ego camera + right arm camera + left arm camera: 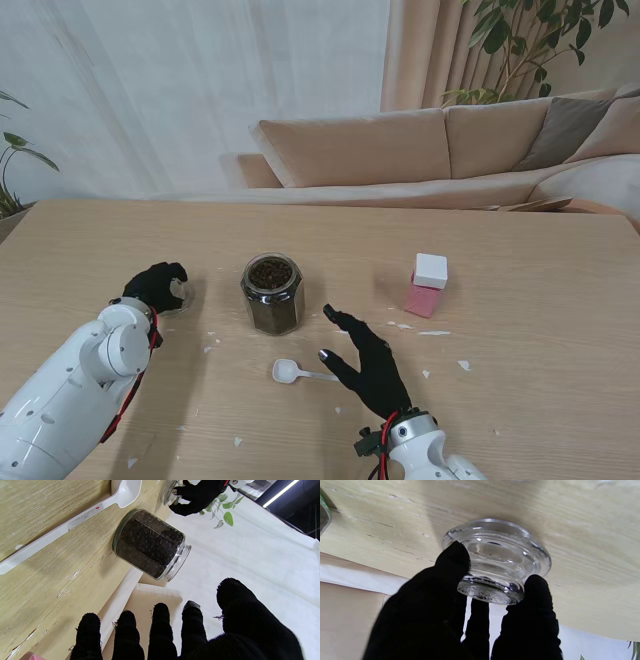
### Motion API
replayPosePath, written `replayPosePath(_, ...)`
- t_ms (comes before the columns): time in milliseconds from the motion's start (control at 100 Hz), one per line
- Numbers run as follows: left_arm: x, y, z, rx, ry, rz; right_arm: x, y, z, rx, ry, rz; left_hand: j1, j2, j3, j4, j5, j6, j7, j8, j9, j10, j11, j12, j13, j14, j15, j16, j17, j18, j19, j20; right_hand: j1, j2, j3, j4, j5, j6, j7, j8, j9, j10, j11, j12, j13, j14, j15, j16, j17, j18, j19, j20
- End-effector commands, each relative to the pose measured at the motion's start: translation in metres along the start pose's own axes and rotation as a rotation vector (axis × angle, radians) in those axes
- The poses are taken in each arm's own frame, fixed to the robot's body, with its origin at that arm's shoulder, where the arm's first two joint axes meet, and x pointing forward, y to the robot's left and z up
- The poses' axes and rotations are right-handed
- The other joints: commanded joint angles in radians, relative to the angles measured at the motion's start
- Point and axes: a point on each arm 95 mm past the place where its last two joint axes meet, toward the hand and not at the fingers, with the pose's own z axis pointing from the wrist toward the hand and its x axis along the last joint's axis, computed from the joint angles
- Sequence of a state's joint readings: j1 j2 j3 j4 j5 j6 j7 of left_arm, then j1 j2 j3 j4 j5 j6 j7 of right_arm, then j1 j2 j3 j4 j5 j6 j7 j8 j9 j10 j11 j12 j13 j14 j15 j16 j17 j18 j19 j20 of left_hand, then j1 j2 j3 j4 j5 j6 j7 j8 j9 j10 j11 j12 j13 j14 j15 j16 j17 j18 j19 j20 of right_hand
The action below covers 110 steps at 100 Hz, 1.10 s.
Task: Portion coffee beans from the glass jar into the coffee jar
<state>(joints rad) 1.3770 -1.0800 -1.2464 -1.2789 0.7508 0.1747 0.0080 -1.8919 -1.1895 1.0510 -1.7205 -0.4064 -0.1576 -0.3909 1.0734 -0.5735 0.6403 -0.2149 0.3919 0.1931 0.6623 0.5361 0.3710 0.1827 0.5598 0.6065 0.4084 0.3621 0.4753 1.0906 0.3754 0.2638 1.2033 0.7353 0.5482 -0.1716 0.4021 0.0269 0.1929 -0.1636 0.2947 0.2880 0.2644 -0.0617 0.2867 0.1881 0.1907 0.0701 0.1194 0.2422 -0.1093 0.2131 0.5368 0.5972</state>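
Centrally on the desk (90,240) stands the glass jar (272,293), lidless and full of coffee beans. Left of it, the left hand (156,285) grasps the glass lid (495,560), which rests on the desk. Toward the near edge, the right hand (365,362) hovers with fingers spread, holding nothing, beside the white spoon (300,373). A pink, white-capped coffee jar (428,285) stands nearer the right edge.

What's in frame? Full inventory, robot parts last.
glass jar: 1, clear, full of dark coffee beans, open, table centre
glass lid: 1, clear, on table left of the jar, under the left fingers
scoop: 1, white, nearer to me than the jar
coffee jar: 1, pink with white lid, right of the jar
table: 1, light wood
sofa: 1, beige, behind the table
left robot hand: black glove, shut on glass lid
right robot hand: black glove, open, beside the scoop
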Motion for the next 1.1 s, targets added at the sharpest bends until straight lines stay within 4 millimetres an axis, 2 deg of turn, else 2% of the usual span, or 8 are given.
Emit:
replayPosePath(0,0.004,0.003,0.0,-0.014,0.003,-0.014,0.003,-0.004,-0.001,0.02,0.001,0.006,0.138,0.113,0.126,0.077,-0.03,0.03,0.021,0.001,-0.026,0.005,0.051,0.027,0.013,-0.116,0.147,0.022,-0.035,-0.05,-0.03,0.019,0.011,-0.006,-0.021,0.018,0.012,-0.019,0.01,0.009,-0.003,-0.034,0.008,0.003,0.0,-0.054,-0.007,-0.002,-0.008,-0.015,-0.008,0.011)
replayPosePath(120,0.004,0.005,0.0,-0.023,-0.001,-0.02,0.003,-0.004,-0.001,0.021,0.001,0.006,0.086,0.143,0.128,0.11,-0.057,0.03,0.001,-0.012,-0.062,-0.001,0.032,0.017,-0.052,-0.134,0.165,-0.042,-0.068,-0.053,-0.08,0.056,0.01,-0.006,-0.021,0.018,0.013,-0.019,0.01,0.009,-0.003,-0.036,0.008,0.003,-0.001,-0.054,-0.007,-0.002,-0.007,-0.014,-0.007,0.011)
replayPosePath(200,0.004,0.006,-0.001,-0.041,-0.008,-0.028,0.003,-0.004,-0.001,0.02,0.001,0.007,0.015,0.194,0.124,0.17,-0.083,0.029,-0.035,-0.041,-0.101,-0.006,0.001,-0.009,-0.131,-0.15,0.185,-0.228,-0.1,-0.037,-0.137,0.075,0.011,-0.006,-0.021,0.018,0.013,-0.019,0.009,0.009,-0.004,-0.035,0.008,0.003,-0.001,-0.052,-0.007,-0.002,-0.007,-0.014,-0.007,0.011)
replayPosePath(420,0.004,0.009,-0.002,-0.083,-0.031,-0.036,0.003,-0.004,-0.001,0.022,0.001,0.009,-0.037,0.195,-0.055,0.178,-0.162,0.003,-0.175,-0.133,-0.179,-0.035,-0.193,-0.137,-0.271,-0.148,-0.014,-0.382,-0.219,0.027,-0.298,0.013,0.011,-0.005,-0.022,0.018,0.012,-0.019,0.009,0.009,-0.006,-0.037,0.007,0.003,-0.003,-0.044,-0.006,0.0,-0.008,-0.014,-0.008,0.011)
replayPosePath(640,0.006,0.008,-0.008,-0.098,-0.038,-0.044,0.003,-0.004,-0.001,0.022,0.0,0.008,-0.14,0.182,-0.142,0.164,-0.242,-0.054,-0.304,-0.205,-0.24,-0.085,-0.464,-0.212,-0.37,-0.174,-0.323,-0.559,-0.381,0.088,-0.635,-0.152,0.011,-0.005,-0.022,0.018,0.012,-0.02,0.008,0.01,-0.009,-0.035,0.007,0.002,-0.005,-0.043,-0.004,0.001,-0.009,-0.013,-0.008,0.011)
replayPosePath(860,0.009,-0.002,-0.014,-0.079,-0.012,-0.077,0.003,-0.004,-0.001,0.022,0.0,0.007,-0.222,0.221,-0.216,0.155,-0.244,-0.081,-0.369,-0.214,-0.26,-0.111,-0.52,-0.213,-0.384,-0.209,-0.43,-0.684,-0.449,0.055,-0.989,-0.181,0.012,-0.005,-0.022,0.018,0.012,-0.019,0.008,0.01,-0.008,-0.036,0.008,0.003,-0.004,-0.044,-0.004,0.002,-0.008,-0.014,-0.008,0.012)
replayPosePath(920,0.011,-0.006,-0.017,-0.071,0.006,-0.095,0.003,-0.004,-0.001,0.021,-0.001,0.006,-0.227,0.289,-0.286,0.157,-0.243,-0.088,-0.367,-0.209,-0.258,-0.115,-0.519,-0.214,-0.383,-0.227,-0.432,-0.705,-0.478,0.005,-1.039,-0.136,0.011,-0.005,-0.022,0.018,0.012,-0.02,0.008,0.01,-0.008,-0.036,0.008,0.003,-0.004,-0.044,-0.004,0.002,-0.008,-0.014,-0.008,0.012)
replayPosePath(1090,0.016,-0.016,-0.035,-0.05,0.093,-0.157,0.003,-0.004,-0.002,0.016,0.0,0.004,-0.184,0.381,-0.421,0.182,-0.221,-0.102,-0.373,-0.217,-0.245,-0.119,-0.498,-0.219,-0.379,-0.251,-0.432,-0.735,-0.463,-0.052,-1.094,-0.188,0.013,-0.007,-0.022,0.018,0.014,-0.02,0.009,0.011,-0.006,-0.035,0.009,0.003,-0.002,-0.045,-0.003,0.003,-0.008,-0.014,-0.008,0.012)
